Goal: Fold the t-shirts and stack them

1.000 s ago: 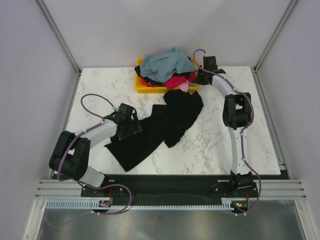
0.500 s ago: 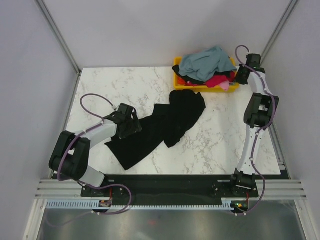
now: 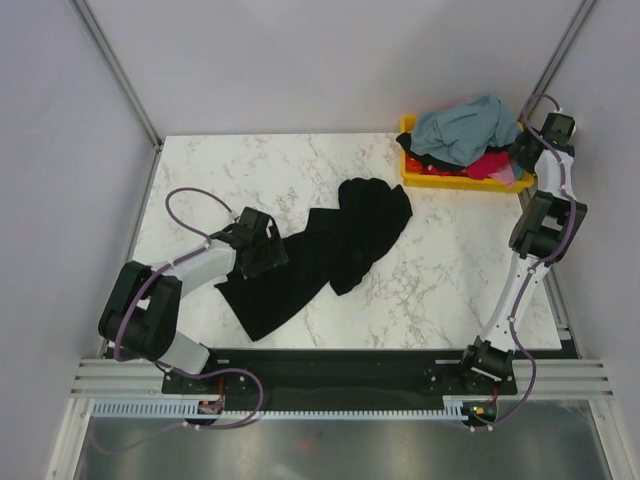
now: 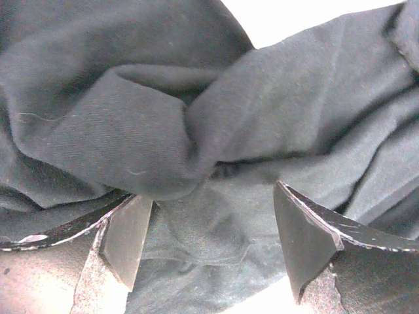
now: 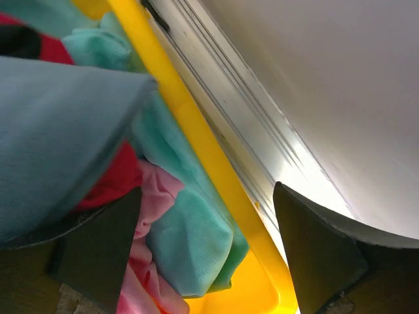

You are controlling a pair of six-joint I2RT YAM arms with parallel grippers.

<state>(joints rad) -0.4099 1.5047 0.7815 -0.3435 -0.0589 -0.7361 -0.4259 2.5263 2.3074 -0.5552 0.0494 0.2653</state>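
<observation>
Left tool (image 4: 209,219) spread, right tool (image 5: 206,196) spread

Matt black cloth t-shirt (image 3: 340,240) on smooth, marble-patterned table (image 3: 250,170); glossy yellow plastic bin (image 3: 445,181).

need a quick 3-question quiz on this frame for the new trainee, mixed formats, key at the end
1. Where on the table does the yellow bin stand? A. near left corner B. far right corner C. centre
2. True or false: the left gripper is shut on the black t-shirt.
3. Fill in: the shirt on top of the bin's pile is ___ in colour.
Key: 1 B. 2 False: its jaws stand open over a fold of the cloth. 3 Grey-blue: the grey-blue shirt lies uppermost.
</observation>
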